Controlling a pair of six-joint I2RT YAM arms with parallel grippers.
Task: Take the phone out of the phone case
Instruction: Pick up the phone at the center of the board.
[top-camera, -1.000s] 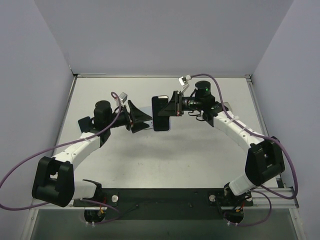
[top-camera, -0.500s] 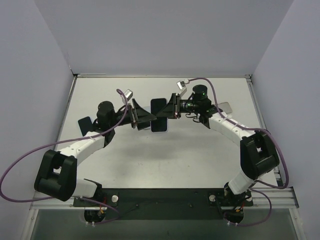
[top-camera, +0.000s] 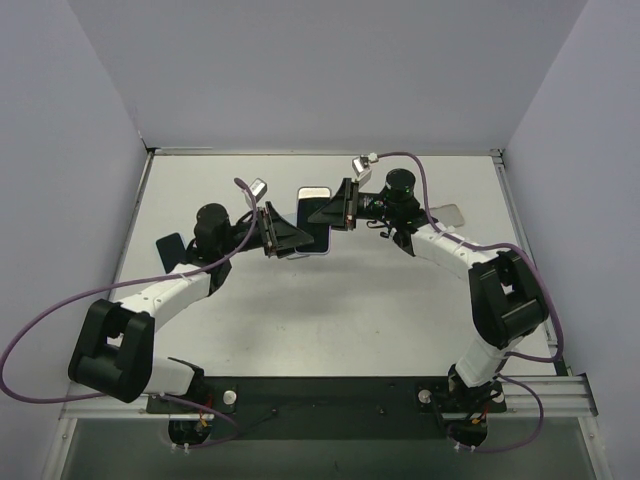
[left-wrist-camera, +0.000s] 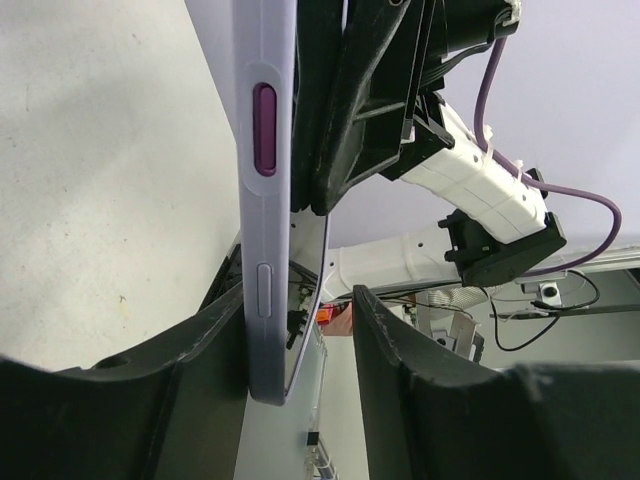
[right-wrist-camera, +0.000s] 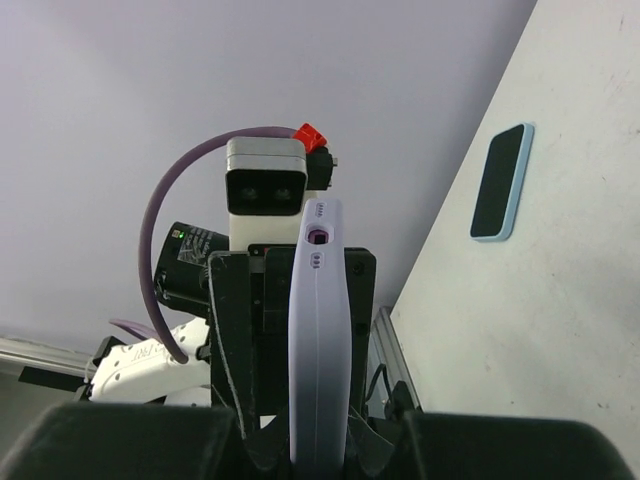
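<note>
Lavender phone case (left-wrist-camera: 262, 200), with the phone (left-wrist-camera: 305, 310) seated inside it, hangs in the air above the desk (top-camera: 330, 330), between the two arms. Its long axis runs away from the arm bases, crosswise to the line joining the grippers. From the case's right comes the right gripper (top-camera: 328, 212), jaws narrow and clamped across its two faces. From the case's left, at its nearer end, comes the left gripper (top-camera: 295, 240). Its jaws stand half-wide astride the case, one finger against its back and the other apart from the glass. The left arm therefore looks the one free to work the case loose. Well apart from the case, on its left-arm side, a dark slab with a pale blue rim (right-wrist-camera: 500, 182) lies flat on the desk, out of the way.
</note>
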